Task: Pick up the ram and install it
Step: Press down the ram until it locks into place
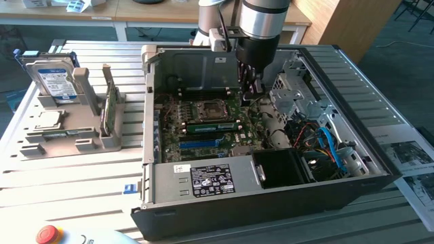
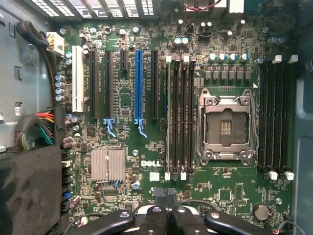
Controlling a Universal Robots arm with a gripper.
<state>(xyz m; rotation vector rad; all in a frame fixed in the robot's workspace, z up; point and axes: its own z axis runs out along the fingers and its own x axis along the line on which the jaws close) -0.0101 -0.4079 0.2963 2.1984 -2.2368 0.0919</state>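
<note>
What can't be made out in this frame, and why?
- Exterior view: ram sticks in the holder stand edge-on; chips and labels unreadable.
- Exterior view: hard drive label print too small.
- Exterior view: gripper hides the board under it.
- Exterior view: red button cut by the bottom edge.
- Wrist view: black cover hides a board corner.

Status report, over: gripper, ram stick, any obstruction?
Black gripper shut, empty, above green motherboard. Long green ram stick apparently seated beside silver CPU socket. Nothing blocking it.
</note>
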